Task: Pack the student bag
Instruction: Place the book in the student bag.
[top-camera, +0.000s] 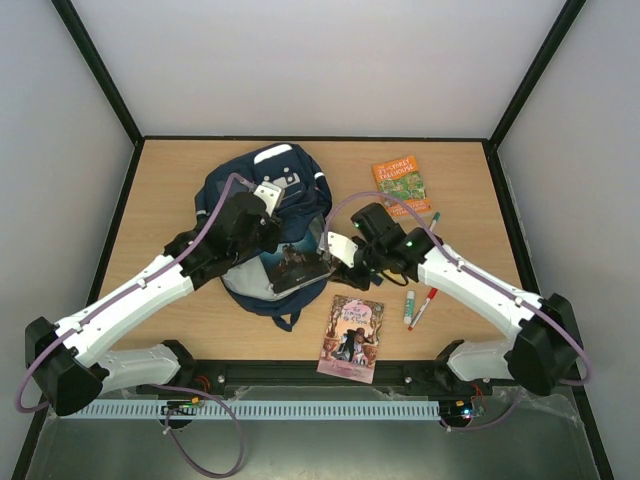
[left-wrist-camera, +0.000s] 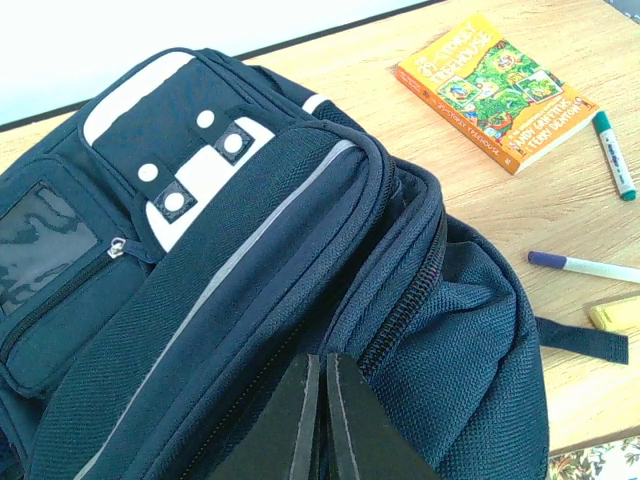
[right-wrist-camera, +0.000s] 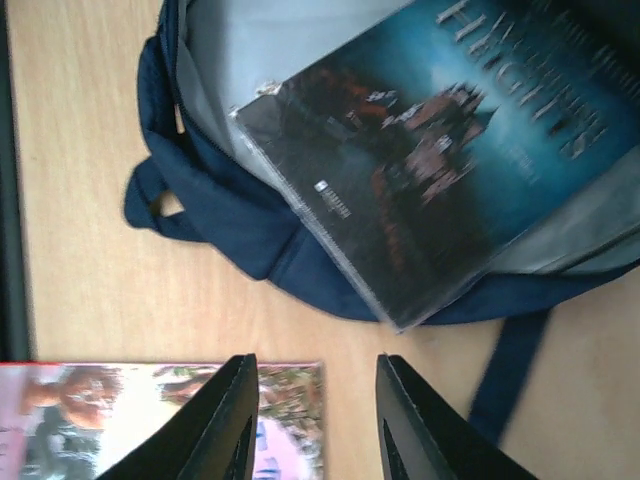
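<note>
A dark book (right-wrist-camera: 430, 170) sticks out of the open student bag (right-wrist-camera: 215, 215).

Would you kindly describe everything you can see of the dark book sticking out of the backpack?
The dark book is a glossy paperback, teal and black, showing a dim building and pale title lettering. It lies askew, partly inside the open backpack on its grey lining, one corner overhanging the navy rim.

Bright, even light comes from overhead; shadows on the table (top-camera: 170, 170) are faint. My right wrist view is blurry, with pale glare on the dark book (right-wrist-camera: 440, 170) but my right gripper (right-wrist-camera: 315, 368) fairly sharp; my left view is sharp.
</note>
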